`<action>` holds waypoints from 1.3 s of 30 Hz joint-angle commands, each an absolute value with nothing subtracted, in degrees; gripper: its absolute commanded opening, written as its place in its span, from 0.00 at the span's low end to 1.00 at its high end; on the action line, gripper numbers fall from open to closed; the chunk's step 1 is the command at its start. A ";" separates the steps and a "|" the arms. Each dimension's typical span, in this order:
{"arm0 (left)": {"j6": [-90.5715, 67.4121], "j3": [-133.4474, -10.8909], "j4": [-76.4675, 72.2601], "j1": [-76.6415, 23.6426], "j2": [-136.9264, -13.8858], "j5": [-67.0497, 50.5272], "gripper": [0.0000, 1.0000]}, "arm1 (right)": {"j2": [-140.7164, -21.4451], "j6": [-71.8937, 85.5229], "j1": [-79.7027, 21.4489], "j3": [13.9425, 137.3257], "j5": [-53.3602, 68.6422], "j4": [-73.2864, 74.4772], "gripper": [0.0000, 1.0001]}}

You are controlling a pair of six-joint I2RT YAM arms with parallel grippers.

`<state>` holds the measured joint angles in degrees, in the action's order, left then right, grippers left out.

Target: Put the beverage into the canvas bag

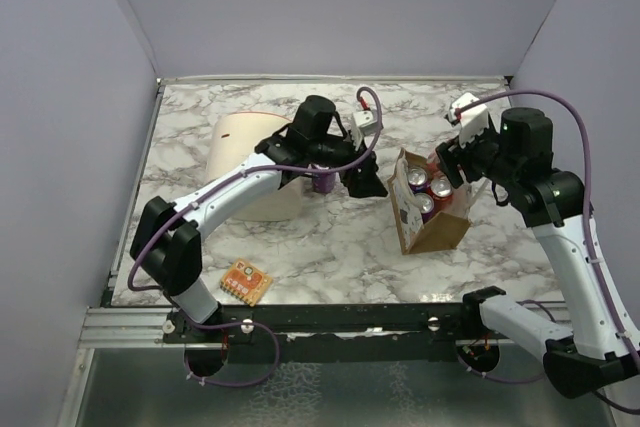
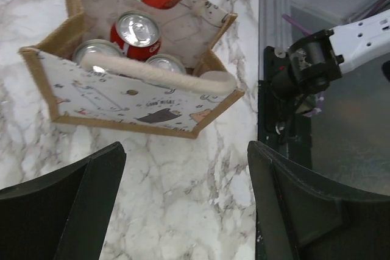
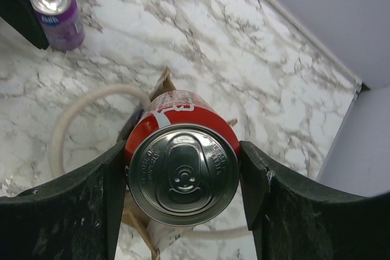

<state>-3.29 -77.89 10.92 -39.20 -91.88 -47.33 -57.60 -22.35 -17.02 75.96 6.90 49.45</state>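
**A:** What did the right wrist view show that the overhead one hid?

**B:** The right gripper point(image 3: 183, 165) was clamped on the red can point(image 3: 181, 184), lid toward the lens, above the canvas bag point(image 2: 122, 98).

**A:** And the left wrist view?

**B:** The left gripper point(image 2: 183, 156) was spread wide with nothing between its fingers. It looked into the bag at three cans point(image 2: 137, 31) standing upright (one of them red).

**A:** How many in all?

**B:** Five. Three were bagged, one was held, and one purple can point(image 3: 58, 13) stood on the marble table point(image 1: 330, 247).
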 commanded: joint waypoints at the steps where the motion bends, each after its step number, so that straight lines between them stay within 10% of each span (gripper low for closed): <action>1: -14.51 -78.70 1.60 -40.81 -95.00 -51.65 0.84 | -54.05 -22.31 -13.00 73.33 10.02 51.39 0.17; 22: -31.28 -81.91 -9.20 -44.99 -103.69 -52.20 0.77 | -56.09 -22.37 -11.95 68.80 12.26 56.07 0.15; 39: -29.65 -81.39 -7.62 -45.06 -104.49 -53.83 0.04 | -56.14 -25.16 -11.90 69.09 14.98 62.82 0.11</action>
<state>-31.55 -80.14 -8.05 -44.75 -104.18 -52.05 -58.59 -23.53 -12.25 68.07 13.28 61.01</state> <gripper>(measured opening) 0.139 0.649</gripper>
